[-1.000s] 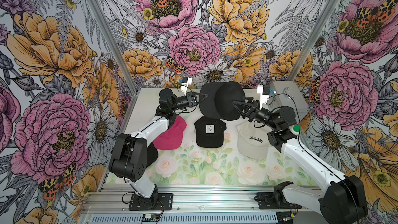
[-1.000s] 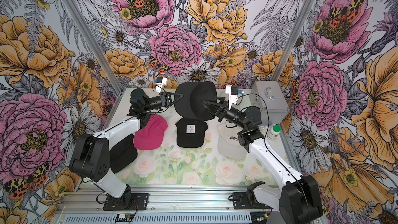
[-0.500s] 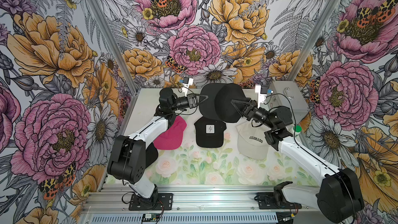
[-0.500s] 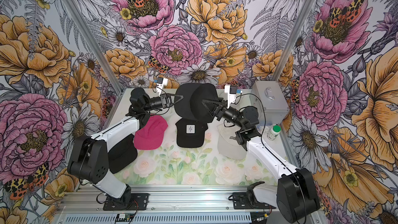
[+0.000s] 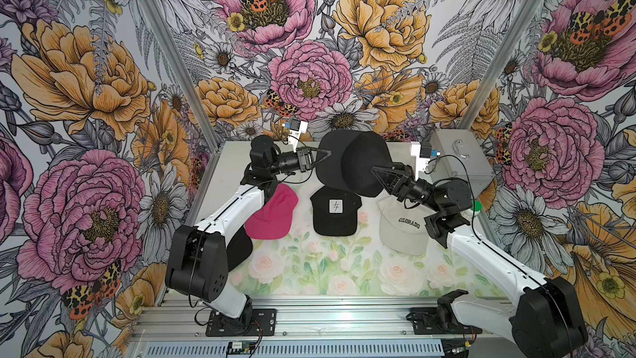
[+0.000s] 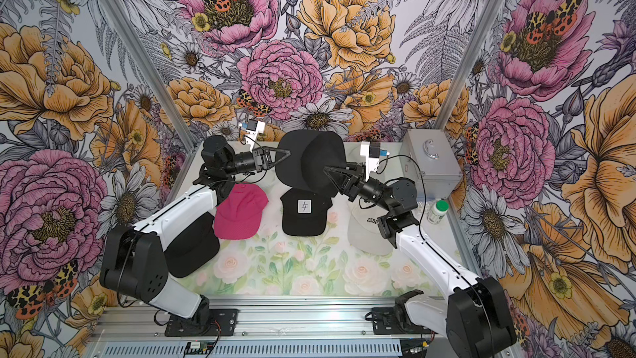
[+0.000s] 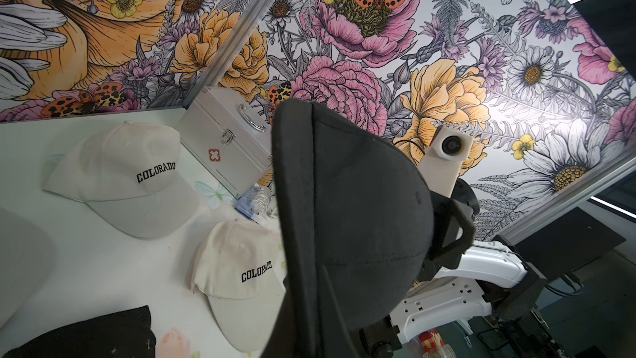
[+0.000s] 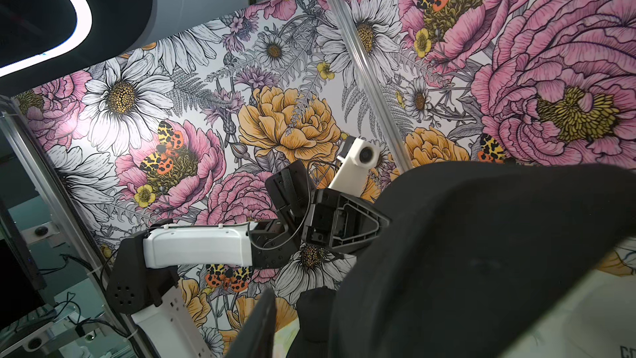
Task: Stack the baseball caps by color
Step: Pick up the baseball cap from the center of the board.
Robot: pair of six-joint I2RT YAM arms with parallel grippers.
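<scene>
In both top views a plain black cap (image 5: 358, 163) (image 6: 311, 161) hangs in the air over the far middle of the surface (image 5: 309, 270), between the two arms. The left hand (image 5: 326, 157) (image 6: 288, 156) is clenched on the cap's left edge. The right hand (image 5: 374, 169) (image 6: 325, 169) presses its tips against the cap's right side, but I cannot tell whether it is grasping the fabric. On the surface nearer the camera lie a pink cap (image 5: 273, 213) at left, a black cap with a white patch (image 5: 334, 210) in the middle and a cream COLORADO cap (image 5: 404, 232) at right. Another black cap (image 6: 191, 249) lies at near left, partly under the left arm. A silver case (image 5: 457, 156) stands at far right, with a green-lidded bottle (image 6: 437, 211) just nearer than it. In the left wrist view the raised cap (image 7: 344, 218) fills the middle with the right hand behind its crown, and two cream caps (image 7: 120, 177) (image 7: 241, 277) lie beside the case (image 7: 223, 142). In the right wrist view the raised cap (image 8: 481, 253) looms close, and the left hand's closed tips meet its edge.
</scene>
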